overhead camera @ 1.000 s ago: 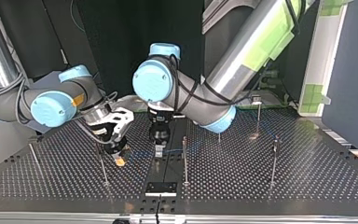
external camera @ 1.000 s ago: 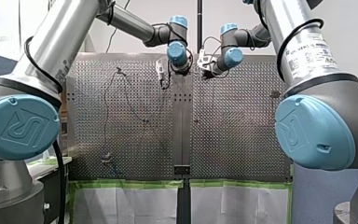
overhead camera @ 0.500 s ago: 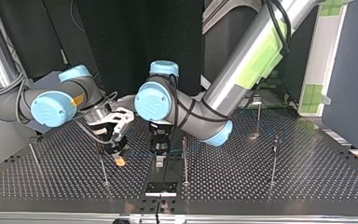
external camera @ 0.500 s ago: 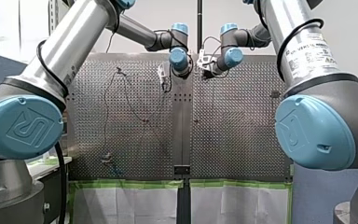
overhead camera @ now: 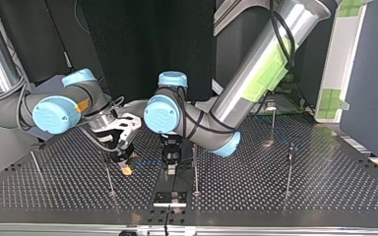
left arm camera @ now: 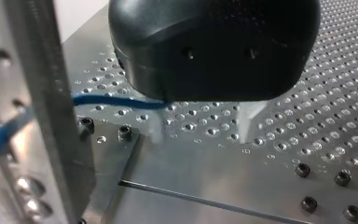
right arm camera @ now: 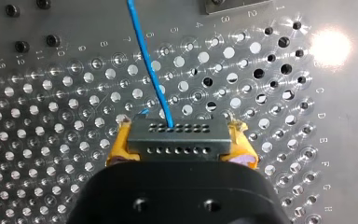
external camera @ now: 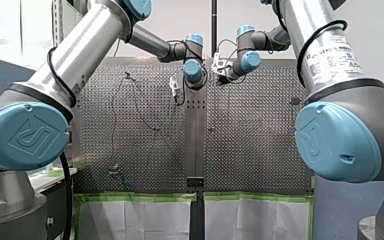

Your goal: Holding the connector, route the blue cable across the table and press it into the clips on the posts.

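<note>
My right gripper [right arm camera: 179, 145] is shut on a dark connector [right arm camera: 177, 135], held between its yellow pads [right arm camera: 120, 145]. The blue cable [right arm camera: 151, 70] leaves the connector and runs ahead over the perforated table. In the top view this gripper [overhead camera: 126, 168] hangs low at the left of centre. My left gripper [overhead camera: 171, 167] points down close to the table beside the middle post [overhead camera: 195, 167]. In the left wrist view its metal fingers [left arm camera: 251, 120] stand apart, with nothing between them. The cable [left arm camera: 116, 100] passes under the black gripper body, and a post [left arm camera: 51, 116] stands close beside.
Thin upright posts stand around the table: one near my right gripper [overhead camera: 108, 177], two at the top view's right [overhead camera: 289, 167] [overhead camera: 272, 120] and one at its far left [overhead camera: 34, 162]. A small black plate [overhead camera: 170, 198] is bolted at the near edge.
My left arm has swung and carried its gripper lower and nearer the top view's near edge, beside the middle post. My right gripper has stayed still with the connector.
</note>
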{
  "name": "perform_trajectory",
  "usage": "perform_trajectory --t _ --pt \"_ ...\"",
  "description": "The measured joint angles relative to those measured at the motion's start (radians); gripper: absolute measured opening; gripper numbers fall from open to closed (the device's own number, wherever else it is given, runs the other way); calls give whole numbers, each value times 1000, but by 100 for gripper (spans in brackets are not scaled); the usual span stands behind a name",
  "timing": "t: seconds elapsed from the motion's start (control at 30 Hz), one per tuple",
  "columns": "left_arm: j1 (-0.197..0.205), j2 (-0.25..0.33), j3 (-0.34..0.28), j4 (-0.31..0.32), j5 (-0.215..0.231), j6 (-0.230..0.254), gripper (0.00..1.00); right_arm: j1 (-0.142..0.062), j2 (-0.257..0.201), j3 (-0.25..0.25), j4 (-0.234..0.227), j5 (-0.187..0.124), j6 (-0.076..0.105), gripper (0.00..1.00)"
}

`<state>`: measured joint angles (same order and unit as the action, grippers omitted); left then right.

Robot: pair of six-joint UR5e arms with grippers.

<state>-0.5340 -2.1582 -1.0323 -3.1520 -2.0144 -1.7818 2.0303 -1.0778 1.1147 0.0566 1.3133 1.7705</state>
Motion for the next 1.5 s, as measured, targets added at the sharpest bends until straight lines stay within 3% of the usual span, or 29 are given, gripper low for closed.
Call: perform_trajectory --t 0.07,0.4,0.67,0.97,1.27,1.5 --pt "-1 0 0 1 -3 0 0 0 0 0 0 0 0 0" --pt "-7 0 0 -3 -10 -2 0 1 0 0 1 0 0 0" --pt "-18 14 -30 -49 -67 -12 0 5 0 6 6 0 2 0" --pt "-20 83 -106 7 -67 -21 0 7 -1 64 7 0 -5 0" --pt "-11 99 -185 86 -11 -38 0 6 -9 145 7 0 -43 0" --pt "-17 99 -242 143 4 -35 0 2 -16 203 5 0 -77 0"
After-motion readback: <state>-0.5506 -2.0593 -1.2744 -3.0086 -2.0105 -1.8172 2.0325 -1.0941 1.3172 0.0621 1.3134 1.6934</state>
